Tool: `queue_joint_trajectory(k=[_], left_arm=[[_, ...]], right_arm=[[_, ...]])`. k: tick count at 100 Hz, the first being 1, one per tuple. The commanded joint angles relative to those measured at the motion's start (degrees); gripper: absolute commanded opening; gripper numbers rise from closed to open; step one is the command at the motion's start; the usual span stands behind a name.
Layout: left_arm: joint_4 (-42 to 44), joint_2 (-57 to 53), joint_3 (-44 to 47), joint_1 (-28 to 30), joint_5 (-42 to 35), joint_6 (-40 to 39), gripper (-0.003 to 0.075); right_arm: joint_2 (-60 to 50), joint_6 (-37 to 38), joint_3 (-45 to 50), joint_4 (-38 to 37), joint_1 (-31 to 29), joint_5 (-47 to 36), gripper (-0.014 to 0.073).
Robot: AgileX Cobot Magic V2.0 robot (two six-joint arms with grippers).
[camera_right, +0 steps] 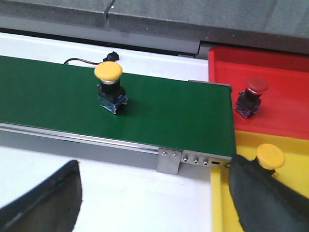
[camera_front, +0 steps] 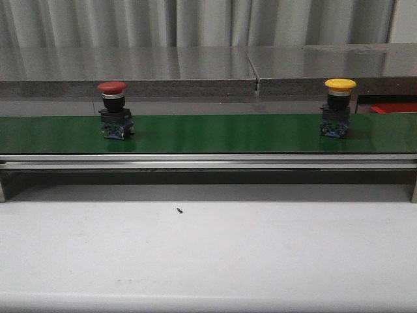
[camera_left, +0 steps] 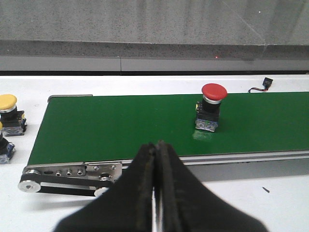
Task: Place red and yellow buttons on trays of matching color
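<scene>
A red button [camera_front: 114, 109] stands on the green belt [camera_front: 208, 134] at the left; it also shows in the left wrist view [camera_left: 211, 107]. A yellow button [camera_front: 337, 107] stands on the belt at the right, also in the right wrist view [camera_right: 110, 87]. The red tray [camera_right: 280, 92] holds another red button [camera_right: 252, 96]. The yellow tray [camera_right: 227, 203] holds a yellow button [camera_right: 269, 157]. The red tray's edge shows in the front view [camera_front: 394, 107]. My left gripper [camera_left: 157, 147] is shut and empty, short of the belt. My right gripper [camera_right: 154, 193] is open and empty over the white table near the belt's end.
Two more buttons, both yellow [camera_left: 9, 113], sit on the white table off the belt's left end. A small black connector with wire [camera_right: 110, 56] lies behind the belt. A metal belt frame [camera_front: 208, 162] runs along the front. A grey ledge [camera_front: 130, 85] stands behind.
</scene>
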Motion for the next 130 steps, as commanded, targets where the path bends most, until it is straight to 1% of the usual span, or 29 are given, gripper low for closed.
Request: queue_joint_trajectory(k=[1, 14, 38, 53, 72, 92, 95, 99, 104, 109, 116, 121, 130], left_arm=[[-1.4, 0.0, -1.4, -0.3, -3.6, -0.1, -0.0019], [-1.4, 0.0, -1.4, -0.3, -3.6, -0.1, -0.0019], [-1.4, 0.0, -1.4, -0.3, -3.6, -0.1, -0.0019], [-1.4, 0.0, -1.4, -0.3, -3.6, -0.1, -0.0019], [-1.4, 0.0, -1.4, -0.3, -3.6, -0.1, -0.0019], [-1.4, 0.0, -1.4, -0.3, -3.6, -0.1, -0.0019], [-1.4, 0.0, -1.4, -0.3, -3.6, -0.1, -0.0019], [-1.4, 0.0, -1.4, -0.3, -3.6, -0.1, -0.0019], [-1.4, 0.0, -1.4, -0.3, -3.6, -0.1, -0.0019], [-1.4, 0.0, -1.4, -0.3, -3.6, -0.1, -0.0019], [-1.4, 0.0, -1.4, -0.3, -3.6, -0.1, -0.0019], [-1.4, 0.0, -1.4, -0.3, -3.6, -0.1, -0.0019], [-1.4, 0.0, -1.4, -0.3, -3.6, -0.1, -0.0019]], right_arm=[[5.0, -0.5, -4.3, 1.4, 0.1, -1.5, 0.0622], [14.8, -0.5, -9.0, 1.4, 0.1, 0.8, 0.0622], [34.1, -2.6, -19.4, 1.4, 0.2, 0.9, 0.0622], [45.2, -2.9, -27.5, 1.4, 2.1, 2.8, 0.0622], [55.4, -3.3, -37.5, 1.3, 4.1, 7.2, 0.0622], [62.2, -3.3, -43.9, 1.0, 4.2, 7.7, 0.0614], [62.9, -3.3, -44.3, 1.0, 4.2, 7.8, 0.0596], [63.5, -3.3, -44.8, 1.0, 4.1, 8.1, 0.0545], [64.0, -3.0, -44.9, 1.0, 4.1, 8.4, 0.0442], [64.0, -2.4, -44.9, 0.8, 3.9, 8.9, 0.0293], [63.9, -2.1, -44.9, 0.7, 3.8, 9.7, 0.0144], [63.8, -2.1, -45.4, 0.7, 3.6, 11.0, 0.01], [63.5, -1.8, -47.1, 0.6, 3.1, 15.1, 0.0097]])
